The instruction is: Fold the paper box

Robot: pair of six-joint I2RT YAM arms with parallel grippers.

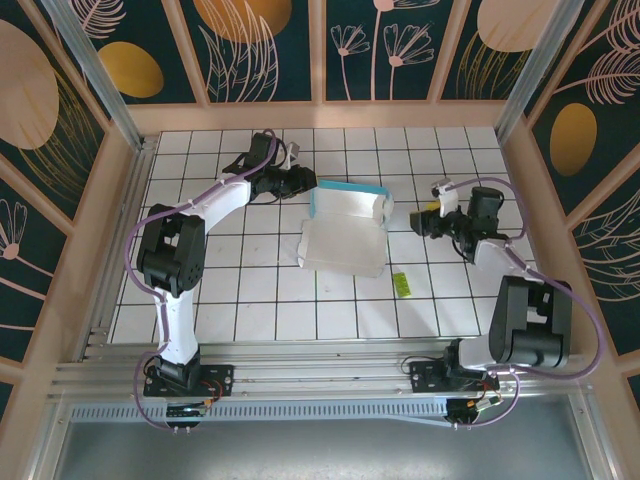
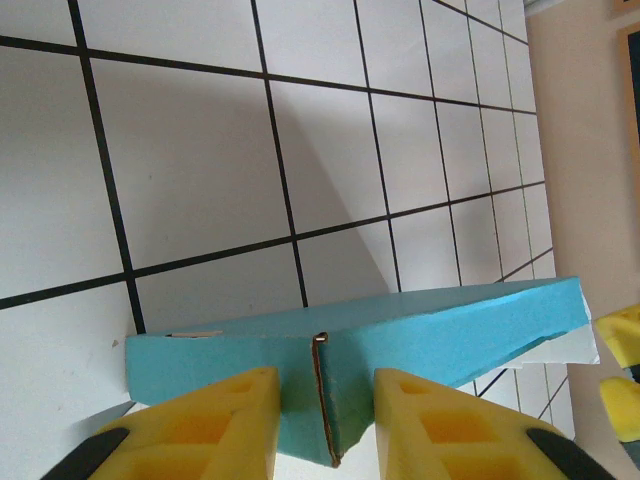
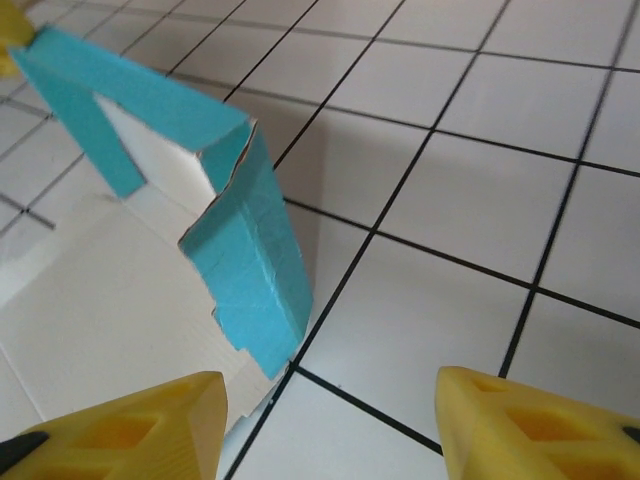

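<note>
Top external view: left tool [image 1: 304,182] pinches the far-left corner of the thin white-and-teal paper box [image 1: 345,240] mid-way across the white tiled table [image 1: 260,300], steadying its raised far wall. Meanwhile right tool [image 1: 420,222] hangs spread just right of it, probably lining up the end flap.

The paper box [image 1: 345,235], thin card that is teal on one face and white on the other, lies half-formed near the middle of the white tiled surface [image 1: 260,300], a little toward 12 o'clock. Its broad panel rests on the tiles white face up and spreads toward 6 o'clock, while a long teal wall stands raised along its 12 o'clock edge. At the 3 o'clock end a short teal flap stands folded up with a stepped edge, and at the 9 o'clock end the teal walls meet at a creased corner seam.
</note>
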